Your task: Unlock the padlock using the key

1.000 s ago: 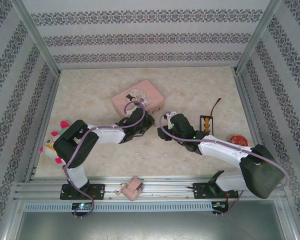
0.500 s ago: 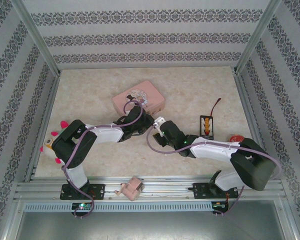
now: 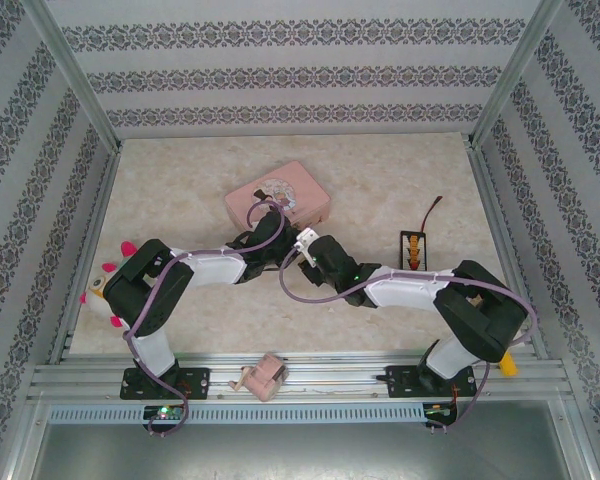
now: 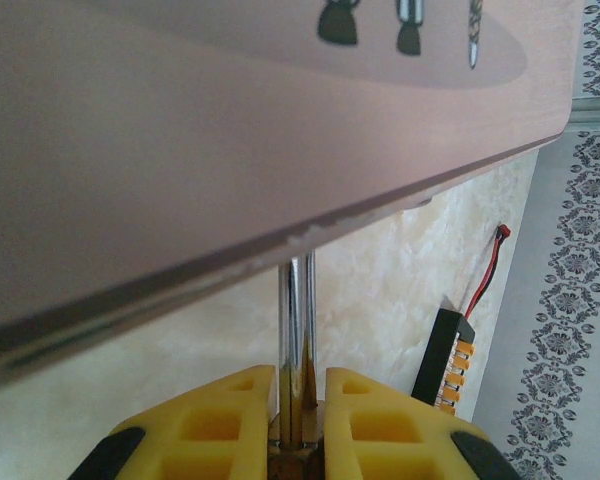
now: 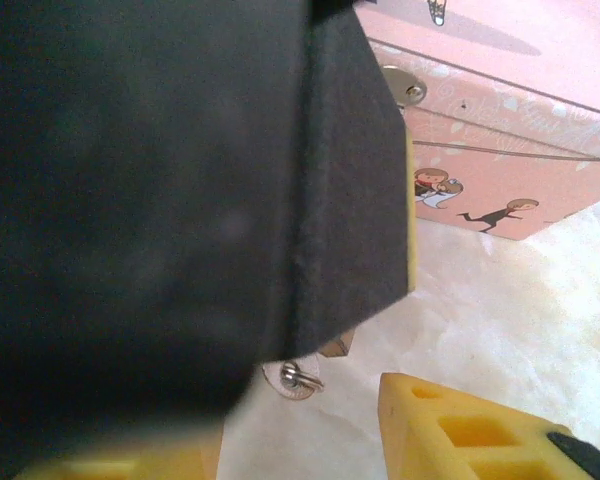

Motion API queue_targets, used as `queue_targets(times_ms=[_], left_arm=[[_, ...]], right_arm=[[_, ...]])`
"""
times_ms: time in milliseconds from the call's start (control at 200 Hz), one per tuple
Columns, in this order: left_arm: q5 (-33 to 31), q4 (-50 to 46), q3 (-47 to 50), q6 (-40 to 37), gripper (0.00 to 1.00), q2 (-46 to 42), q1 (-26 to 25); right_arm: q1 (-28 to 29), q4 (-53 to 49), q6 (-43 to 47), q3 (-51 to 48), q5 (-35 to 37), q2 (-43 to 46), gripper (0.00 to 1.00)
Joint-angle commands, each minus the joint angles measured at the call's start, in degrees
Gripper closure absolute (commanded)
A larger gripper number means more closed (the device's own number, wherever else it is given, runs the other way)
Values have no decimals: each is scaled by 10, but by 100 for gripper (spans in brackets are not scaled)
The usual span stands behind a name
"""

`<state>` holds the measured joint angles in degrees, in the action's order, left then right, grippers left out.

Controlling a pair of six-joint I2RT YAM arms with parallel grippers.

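Padlock (image 4: 297,340): held just in front of the pink tin (image 3: 278,195), near the middle of the desk (image 3: 180,200). Its silvery shackle is seen rising from between two yellow fingers toward the tin's lower edge, where its top is hidden. Whether it is locked cannot be told.
Key (image 5: 295,378): a small silvery ringed piece, seen low under the dark bulk of the left arm, is judged to be the key. Whether it lies on the desk or is already seated in the padlock cannot be made out.
Left tool (image 4: 298,435): pressed together on the padlock, pinching it at the base of the shackle.
Right tool (image 3: 304,243): spread wide in its wrist view, with nothing gripped.
Just changed: over the last second the right arm has been moved slightly leftward, closer to the left tool. The left arm has hardly been shifted.
Meaning for the task: the padlock is presented and steadied. The approach is still under way, with the key yet to be gripped and turned.
Risk: the key is tiny and shadowed by the left arm, so it could easily be missed or knocked away.
Further out: a plush toy (image 3: 105,285) is left at the desk's left edge.
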<state>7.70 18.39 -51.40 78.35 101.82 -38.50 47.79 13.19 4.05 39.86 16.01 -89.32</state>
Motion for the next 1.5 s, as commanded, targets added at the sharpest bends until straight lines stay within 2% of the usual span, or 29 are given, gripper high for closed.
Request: queue_targets(times_ms=[0,420,665,909,1494], left_arm=[[29,-9,-3,12,100,-15,1],[39,-2,-5,8,100,-15,1],[51,0,-15,5,100,-8,2],[51,-1,-16,4,100,-7,3],[54,11,-10,8,100,-2,4]], right_arm=[[0,3,11,15,20,-14,56],[-30,21,-7,17,4,-46,67],[-44,27,-29,18,-38,-46,84],[-78,29,-75,18,-132,-35,99],[-170,76,-214,13,-367,-38,100]])
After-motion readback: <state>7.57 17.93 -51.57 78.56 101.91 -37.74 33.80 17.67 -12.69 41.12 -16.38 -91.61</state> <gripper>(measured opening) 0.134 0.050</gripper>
